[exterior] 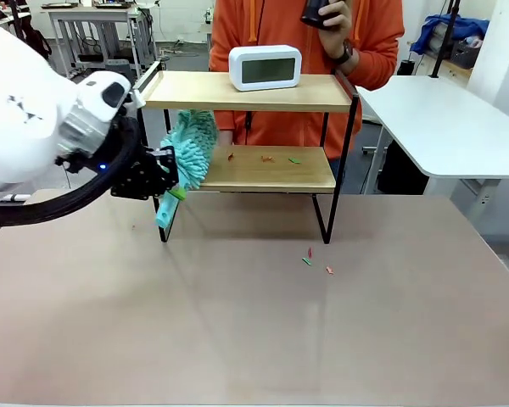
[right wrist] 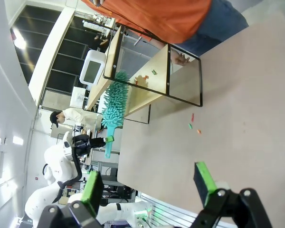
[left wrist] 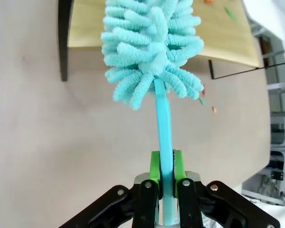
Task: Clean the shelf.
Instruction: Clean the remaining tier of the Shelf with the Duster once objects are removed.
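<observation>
Where the table [exterior: 237,339] lies: across the whole near side, its brown top reaching to the person at the far side.
Person [exterior: 280,30]: stands at the far side just behind the shelf, in an orange top, with one hand [exterior: 332,21] raised holding a dark object.
Left arm [exterior: 34,110]: comes in from the left, low over the table, next to the shelf's left legs.
Shelf [exterior: 246,91]: stands upright on the far middle of the table, with two wooden boards in a black frame.
Left jaws: shut tight on the duster's thin handle, green pads on either side of it.
Right jaws: spread wide over the near table, nothing between them.
Duster [exterior: 193,148]: teal and fluffy, its head at the shelf's left end, between the two boards.
Clock [exterior: 265,68]: white, upright on the top board, near its middle.
Scraps [exterior: 267,158]: a few red and green bits on the lower board; more [exterior: 310,259] on the table near the shelf's right legs.
</observation>
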